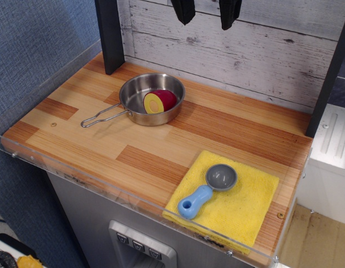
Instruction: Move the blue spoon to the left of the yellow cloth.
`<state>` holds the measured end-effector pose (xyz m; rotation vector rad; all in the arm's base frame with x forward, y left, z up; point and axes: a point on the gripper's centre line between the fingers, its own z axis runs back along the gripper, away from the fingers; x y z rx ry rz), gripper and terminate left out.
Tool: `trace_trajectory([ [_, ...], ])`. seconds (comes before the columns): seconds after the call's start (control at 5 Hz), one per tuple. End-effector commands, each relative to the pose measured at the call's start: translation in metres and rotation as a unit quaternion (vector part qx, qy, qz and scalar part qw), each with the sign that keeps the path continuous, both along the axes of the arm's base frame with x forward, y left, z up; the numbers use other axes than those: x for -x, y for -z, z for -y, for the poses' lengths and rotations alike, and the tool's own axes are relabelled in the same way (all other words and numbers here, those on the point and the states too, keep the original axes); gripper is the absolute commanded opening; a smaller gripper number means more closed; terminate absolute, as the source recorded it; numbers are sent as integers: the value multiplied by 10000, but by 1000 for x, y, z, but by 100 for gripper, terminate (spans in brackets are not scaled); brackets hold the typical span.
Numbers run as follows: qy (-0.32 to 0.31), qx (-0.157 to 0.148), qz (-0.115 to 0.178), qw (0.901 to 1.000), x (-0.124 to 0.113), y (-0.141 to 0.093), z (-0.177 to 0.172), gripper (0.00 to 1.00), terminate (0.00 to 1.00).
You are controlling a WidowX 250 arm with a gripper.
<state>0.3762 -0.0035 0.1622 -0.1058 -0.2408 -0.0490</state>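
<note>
The blue spoon [207,190] lies on the yellow cloth [245,209] at the front right of the wooden table [161,145]. Its round grey bowl points to the back right and its light-blue handle to the front left, near the cloth's front left edge. The yellow cloth lies flat by the table's front edge. My gripper [206,11] hangs high at the top of the view, in front of the white plank wall. Only its two dark fingertips show, set apart and empty, far above and behind the spoon.
A steel pan [152,99] with a wire handle stands at the back middle, holding a red and yellow toy food piece [159,101]. A clear plastic lip [105,187] runs along the front and left edges. Dark posts [110,33] stand at the back left and right.
</note>
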Motion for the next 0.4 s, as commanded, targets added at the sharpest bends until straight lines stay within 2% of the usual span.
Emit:
trace_trajectory([
  [0.0,0,0,0,10000,0,0,0,100,0],
  [0.2,233,463,250,9983,13,7,14,100,0],
])
